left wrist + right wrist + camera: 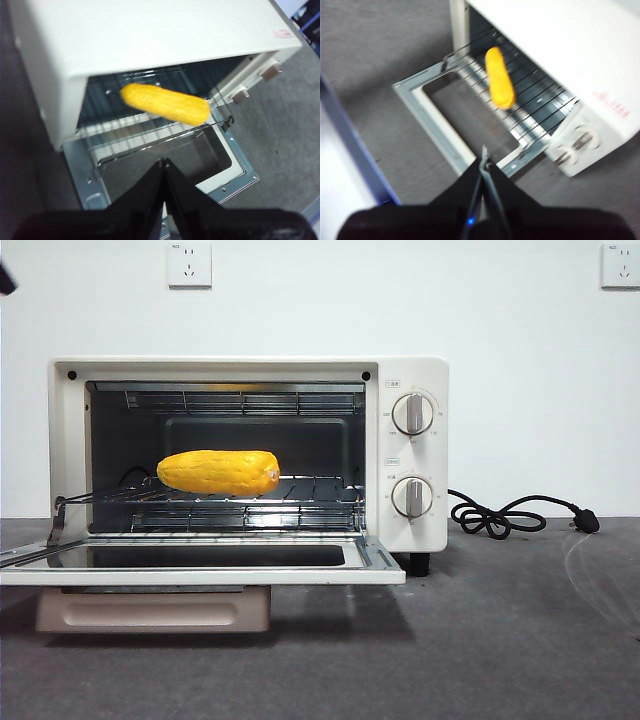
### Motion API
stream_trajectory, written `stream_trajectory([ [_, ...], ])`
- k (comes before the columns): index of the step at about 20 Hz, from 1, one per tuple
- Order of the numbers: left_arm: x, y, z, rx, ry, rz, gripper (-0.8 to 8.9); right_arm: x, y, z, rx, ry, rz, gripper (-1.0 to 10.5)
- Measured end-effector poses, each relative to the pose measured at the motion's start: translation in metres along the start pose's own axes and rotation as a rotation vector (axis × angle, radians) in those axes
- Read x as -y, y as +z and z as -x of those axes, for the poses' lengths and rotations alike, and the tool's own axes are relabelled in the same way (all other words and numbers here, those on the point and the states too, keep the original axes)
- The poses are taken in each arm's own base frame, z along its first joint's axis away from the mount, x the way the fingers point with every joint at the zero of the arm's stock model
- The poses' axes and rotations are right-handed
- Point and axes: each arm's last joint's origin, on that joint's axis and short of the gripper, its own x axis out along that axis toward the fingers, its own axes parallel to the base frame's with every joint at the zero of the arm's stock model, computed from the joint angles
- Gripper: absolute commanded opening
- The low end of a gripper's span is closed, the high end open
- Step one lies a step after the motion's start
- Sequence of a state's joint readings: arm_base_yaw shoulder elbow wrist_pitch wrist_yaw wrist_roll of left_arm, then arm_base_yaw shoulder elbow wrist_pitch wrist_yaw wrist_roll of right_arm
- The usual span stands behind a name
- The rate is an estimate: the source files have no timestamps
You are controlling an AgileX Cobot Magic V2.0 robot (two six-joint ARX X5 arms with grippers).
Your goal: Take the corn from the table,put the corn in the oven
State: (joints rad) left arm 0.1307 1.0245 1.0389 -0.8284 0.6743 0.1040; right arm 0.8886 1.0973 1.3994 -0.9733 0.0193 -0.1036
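The corn (218,472) lies on the wire rack (300,490) inside the cream-white oven (415,375), near the rack's middle, with its stub end pointing right. The oven's door (200,565) hangs open and flat in front. In the left wrist view the corn (165,104) rests on the rack, and my left gripper (164,165) hovers shut above the open door, holding nothing. My right gripper (484,162) is also shut and empty, high over the door's edge, with the corn (500,85) beyond it. Only a black tip (5,280) shows at the front view's top left.
The oven stands on the dark grey table (520,640). Its black cord (510,518) and plug lie coiled to the right. A crumb tray (155,610) sits under the door. Two knobs (412,455) face front. Wall sockets (190,264) are behind.
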Motion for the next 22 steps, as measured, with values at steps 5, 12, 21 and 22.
stream_trajectory([
  [5, -0.021, -0.023, -0.003, -0.046, 0.001, 0.106, -0.08, 0.021, -0.007, -0.002, -0.031, 0.114, -0.059, -0.1],
  [12, -0.049, -0.061, -0.026, -0.148, 0.015, 0.239, -0.08, 0.041, -0.016, -0.001, -0.056, 0.212, -0.107, -0.1],
  [21, -0.101, -0.076, -0.078, -0.306, 0.098, 0.367, -0.08, 0.052, -0.023, -0.006, -0.103, 0.225, -0.128, -0.1],
  [22, -0.105, -0.077, -0.082, -0.309, 0.114, 0.382, -0.08, 0.052, -0.023, -0.006, -0.103, 0.225, -0.128, -0.1],
])
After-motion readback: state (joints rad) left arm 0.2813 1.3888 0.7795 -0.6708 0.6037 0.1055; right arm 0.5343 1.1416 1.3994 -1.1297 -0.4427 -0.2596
